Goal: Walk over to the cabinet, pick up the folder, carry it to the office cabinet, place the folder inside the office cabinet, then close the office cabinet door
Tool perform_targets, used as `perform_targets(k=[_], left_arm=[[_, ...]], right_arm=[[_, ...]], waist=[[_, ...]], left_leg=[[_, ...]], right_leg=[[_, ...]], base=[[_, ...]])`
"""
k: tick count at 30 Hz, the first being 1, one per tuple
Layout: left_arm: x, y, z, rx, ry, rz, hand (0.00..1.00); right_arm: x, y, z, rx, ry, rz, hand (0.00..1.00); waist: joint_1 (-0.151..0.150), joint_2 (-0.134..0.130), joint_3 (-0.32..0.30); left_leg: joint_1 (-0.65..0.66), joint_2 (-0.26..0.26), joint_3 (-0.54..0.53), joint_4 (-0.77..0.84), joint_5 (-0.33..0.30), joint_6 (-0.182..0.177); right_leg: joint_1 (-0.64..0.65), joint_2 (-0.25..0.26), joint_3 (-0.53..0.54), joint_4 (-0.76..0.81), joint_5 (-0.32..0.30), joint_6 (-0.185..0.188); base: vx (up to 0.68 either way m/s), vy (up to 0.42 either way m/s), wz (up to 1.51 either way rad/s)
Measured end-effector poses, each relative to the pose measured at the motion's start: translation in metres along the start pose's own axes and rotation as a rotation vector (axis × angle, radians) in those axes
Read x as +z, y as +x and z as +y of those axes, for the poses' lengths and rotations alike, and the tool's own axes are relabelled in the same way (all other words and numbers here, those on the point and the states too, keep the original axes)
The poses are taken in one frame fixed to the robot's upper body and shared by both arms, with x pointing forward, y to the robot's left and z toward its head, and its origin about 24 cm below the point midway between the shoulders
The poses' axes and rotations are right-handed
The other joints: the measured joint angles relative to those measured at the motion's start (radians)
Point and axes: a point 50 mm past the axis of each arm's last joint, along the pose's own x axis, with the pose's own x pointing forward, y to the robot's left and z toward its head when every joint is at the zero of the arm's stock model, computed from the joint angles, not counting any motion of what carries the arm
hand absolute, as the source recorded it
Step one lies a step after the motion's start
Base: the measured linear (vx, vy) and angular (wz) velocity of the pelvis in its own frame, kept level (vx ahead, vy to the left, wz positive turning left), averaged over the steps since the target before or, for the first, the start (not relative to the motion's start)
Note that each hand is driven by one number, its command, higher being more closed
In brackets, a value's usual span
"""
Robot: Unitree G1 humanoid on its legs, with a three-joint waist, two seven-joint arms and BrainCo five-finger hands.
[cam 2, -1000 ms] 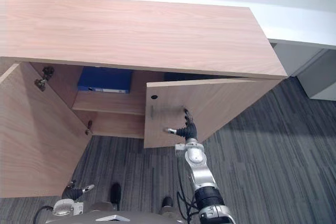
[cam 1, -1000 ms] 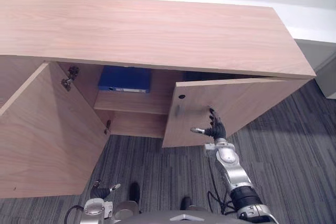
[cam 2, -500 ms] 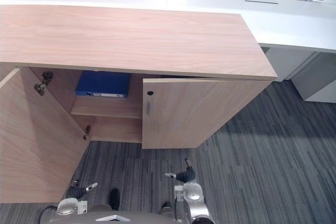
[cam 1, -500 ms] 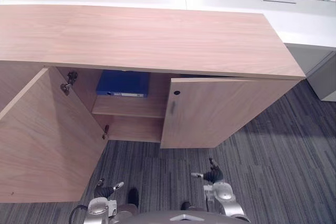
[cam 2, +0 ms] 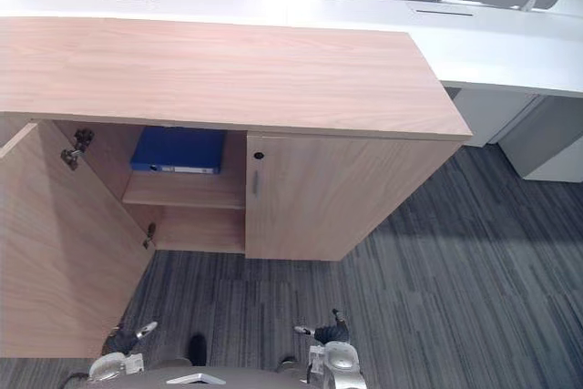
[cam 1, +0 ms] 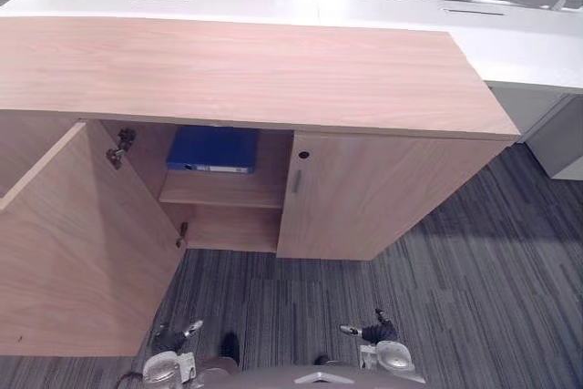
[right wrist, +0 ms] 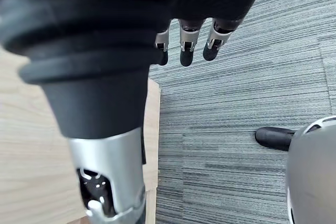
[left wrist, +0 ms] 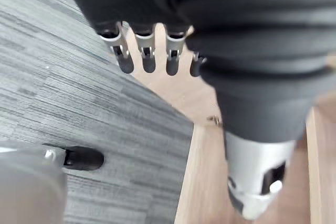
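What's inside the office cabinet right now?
A blue folder lies on the shelf in the open left bay. The shut right door covers the rest of the inside, so that part cannot be seen.

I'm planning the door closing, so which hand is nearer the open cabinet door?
Left. The left hand hangs low beside the open door's free edge; the right hand hangs low further off, in front of the shut door.

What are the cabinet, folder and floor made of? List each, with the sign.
Cabinet: wood or wood-look laminate, matte; even pale grain along top and doors.
Folder: probably plastic-covered board; smooth plain blue, pale strip on its edge.
Floor: carpet, likely tiles; dull grey stripes in patches turned different ways.
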Motion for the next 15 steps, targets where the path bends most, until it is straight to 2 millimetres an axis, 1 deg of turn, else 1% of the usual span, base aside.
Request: perform_targets(k=[2, 3, 4, 5, 6, 7, 8, 9, 10, 12, 13, 14, 15], left_arm=[[-0.001, 0.002, 0.017, 0.068, -0.093, 0.012, 0.00], [-0.002, 0.002, 0.028, 0.119, -0.152, 0.016, 0.00], [-0.002, 0.003, 0.035, 0.145, -0.185, 0.019, 0.00], [-0.003, 0.003, 0.047, 0.191, -0.239, 0.024, 0.00], [-0.003, 0.003, 0.054, 0.216, -0.267, 0.024, 0.00], [-0.002, 0.003, 0.068, 0.265, -0.318, 0.012, 0.00], [0.003, 0.002, 0.082, 0.316, -0.363, -0.017, 0.00], [0.006, 0.002, 0.090, 0.338, -0.383, -0.033, 0.00], [0.012, 0.001, 0.105, 0.383, -0.420, -0.061, 0.00], [0.024, -0.001, 0.133, 0.471, -0.457, -0.119, 0.00], [0.028, -0.003, 0.139, 0.487, -0.469, -0.142, 0.00], [0.037, -0.005, 0.149, 0.515, -0.482, -0.187, 0.00], [0.039, -0.006, 0.150, 0.518, -0.483, -0.195, 0.00]], right_arm=[[0.001, 0.001, -0.001, -0.006, 0.006, -0.001, 0.00], [0.004, 0.002, 0.000, -0.005, 0.008, -0.008, 0.00], [0.006, 0.002, 0.000, -0.005, 0.008, -0.012, 0.00], [0.009, 0.004, 0.001, -0.003, 0.008, -0.016, 0.00], [0.011, 0.005, 0.002, -0.002, 0.007, -0.017, 0.00], [0.013, 0.006, 0.003, 0.001, 0.007, -0.021, 0.00], [0.016, 0.006, 0.004, 0.001, 0.012, -0.027, 0.00], [0.018, 0.007, 0.004, 0.002, 0.012, -0.032, 0.00], [0.021, 0.008, 0.004, 0.001, 0.012, -0.040, 0.00], [0.027, 0.010, 0.001, -0.005, 0.008, -0.055, 0.00], [0.027, 0.010, 0.000, -0.008, 0.006, -0.057, 0.00], [0.030, 0.011, -0.002, -0.018, 0.011, -0.063, 0.00], [0.030, 0.011, -0.002, -0.021, 0.011, -0.064, 0.00]], waist=[[0.009, 0.000, 0.000], [0.016, -0.001, -0.001], [0.020, -0.002, -0.001], [0.030, -0.002, -0.003], [0.034, -0.002, -0.003], [0.043, -0.004, -0.005], [0.053, -0.007, -0.007], [0.059, -0.008, -0.008], [0.068, -0.009, -0.007], [0.075, -0.009, -0.007], [0.079, -0.009, -0.007], [0.088, -0.009, -0.007], [0.090, -0.009, -0.007]], left_leg=[[-0.001, -0.009, -0.028, 0.000, 0.000, 0.001], [-0.002, -0.014, -0.041, 0.000, 0.002, 0.005], [-0.004, -0.017, -0.054, 0.000, 0.003, 0.005], [-0.007, -0.021, -0.067, 0.000, 0.003, 0.006], [-0.008, -0.024, -0.077, 0.000, 0.003, 0.006], [-0.012, -0.027, -0.088, 0.000, 0.004, 0.006], [-0.020, -0.031, -0.106, 0.000, 0.004, 0.007], [-0.022, -0.033, -0.112, 0.000, 0.004, 0.007], [-0.022, -0.035, -0.122, 0.000, 0.004, 0.007], [-0.022, -0.041, -0.141, 0.000, 0.004, 0.007], [-0.022, -0.041, -0.141, 0.000, 0.004, 0.007], [-0.023, -0.041, -0.142, 0.000, 0.003, 0.008], [-0.022, -0.041, -0.142, 0.000, 0.003, 0.008]], right_leg=[[0.019, -0.005, -0.030, 0.000, -0.010, 0.003], [0.027, -0.007, -0.049, 0.000, -0.015, 0.005], [0.032, -0.008, -0.058, 0.000, -0.019, 0.006], [0.038, -0.010, -0.075, 0.002, -0.024, 0.006], [0.042, -0.011, -0.084, 0.002, -0.026, 0.006], [0.048, -0.012, -0.102, 0.001, -0.030, 0.004], [0.051, -0.012, -0.116, 0.001, -0.034, 0.003], [0.056, -0.012, -0.122, 0.000, -0.035, 0.002], [0.063, -0.012, -0.132, -0.001, -0.037, -0.001], [0.070, -0.013, -0.135, 0.001, -0.041, -0.009], [0.070, -0.013, -0.135, 0.002, -0.042, -0.010], [0.070, -0.013, -0.135, 0.003, -0.043, -0.012], [0.070, -0.013, -0.135, 0.004, -0.043, -0.012]], base=[[0.03, -0.027, 0.53], [0.03, -0.027, 0.44], [0.05, -0.046, 0.45], [0.04, -0.034, 0.36], [0.07, -0.052, 0.41], [0.06, -0.047, 0.42], [0.08, -0.057, 0.40], [0.07, -0.049, 0.36], [0.07, -0.045, 0.34], [0.04, -0.039, 0.29], [0.02, -0.029, 0.07], [0.00, 0.000, 0.00], [0.00, -0.034, 0.04]])
